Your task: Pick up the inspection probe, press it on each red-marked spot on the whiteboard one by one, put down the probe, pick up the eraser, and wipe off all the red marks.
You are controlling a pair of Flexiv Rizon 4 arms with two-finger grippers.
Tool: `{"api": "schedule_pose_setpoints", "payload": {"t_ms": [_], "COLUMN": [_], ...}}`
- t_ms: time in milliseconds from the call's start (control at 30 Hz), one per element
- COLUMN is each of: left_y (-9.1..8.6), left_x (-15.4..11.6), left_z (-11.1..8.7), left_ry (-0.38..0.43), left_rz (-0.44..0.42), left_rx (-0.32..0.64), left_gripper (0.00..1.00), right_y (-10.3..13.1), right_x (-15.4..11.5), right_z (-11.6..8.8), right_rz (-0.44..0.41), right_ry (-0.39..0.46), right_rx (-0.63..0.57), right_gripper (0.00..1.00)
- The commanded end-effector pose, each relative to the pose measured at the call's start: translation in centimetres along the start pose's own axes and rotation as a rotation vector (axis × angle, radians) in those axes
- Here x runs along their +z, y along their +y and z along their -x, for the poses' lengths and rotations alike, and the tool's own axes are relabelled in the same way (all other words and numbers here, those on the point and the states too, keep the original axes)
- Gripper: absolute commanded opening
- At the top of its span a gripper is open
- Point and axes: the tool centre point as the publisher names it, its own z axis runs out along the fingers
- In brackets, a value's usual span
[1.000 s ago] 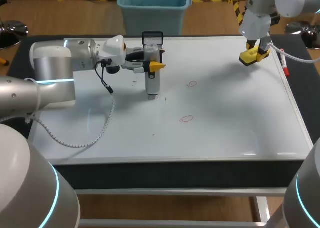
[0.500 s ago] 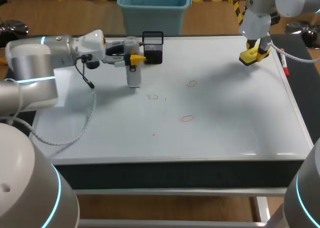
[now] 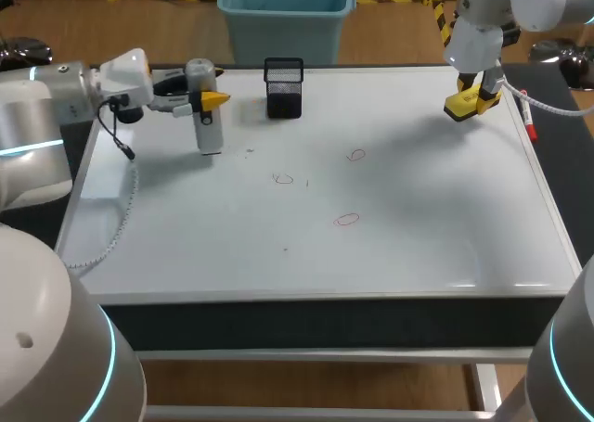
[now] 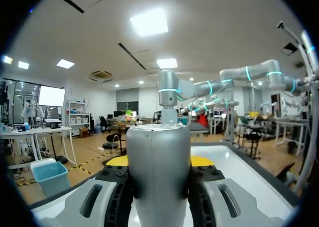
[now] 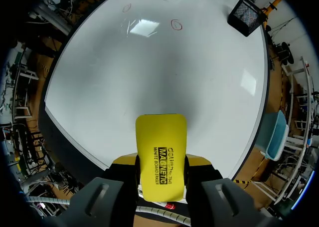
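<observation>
Probe (image 3: 210,134) upright (tip down), clamped in left gripper (image 3: 206,99) over far-left whiteboard (image 3: 418,236). Right gripper (image 5: 160,163) clasps eraser (image 5: 161,137), far right. Three red marks (image 3: 346,220) mid-board, unwiped.

white-silver arms (image 3: 42,116), cyan rings (image 3: 109,352), yellow fingertips (image 3: 215,98)

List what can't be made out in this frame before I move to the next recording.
- Head view: whether the tip of the probe touches the whiteboard is too small to tell.
- Left wrist view: the probe's lower end is hidden by its own body and the left gripper.
- Right wrist view: the underside of the eraser faces away.
- Head view: the inside of the mesh holder is too dark.
</observation>
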Motion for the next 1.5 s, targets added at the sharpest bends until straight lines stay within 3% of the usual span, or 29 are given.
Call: {"api": "schedule_pose_setpoints", "payload": {"t_ms": [33, 433, 767, 1233, 1367, 1500], "left_y": [0.0, 0.0, 0.6, 0.6, 0.6, 0.6], "left_x": [-1.2, -2.3, -3.6, -3.6, -3.6, -3.6], "left_z": [0.5, 1.6, 1.9, 1.9, 1.9, 1.9], "left_ry": [-0.004, -0.017, -0.06, -0.06, -0.06, -0.06], "left_rz": [-0.008, -0.003, -0.021, -0.021, -0.021, -0.021], "left_rx": [0.006, 0.021, 0.0, 0.0, 0.0, 0.0], "left_gripper": [0.0, 0.0, 0.0, 0.0, 0.0, 0.0], "right_y": [-0.1, -0.1, -0.1, -0.1, 2.8, 7.2], "right_x": [-0.1, -0.1, -0.1, -0.1, -0.7, -1.3], "right_z": [0.0, 0.0, 0.0, 0.0, -0.1, -0.5], "right_rz": [-0.001, -0.001, -0.001, -0.001, -0.019, -0.016], "right_ry": [0.003, 0.003, 0.003, 0.003, -0.009, -0.019], "right_rx": [-0.002, -0.002, -0.002, -0.002, -0.107, -0.215], "right_gripper": [0.0, 0.0, 0.0, 0.0, 0.0, 0.0]}}
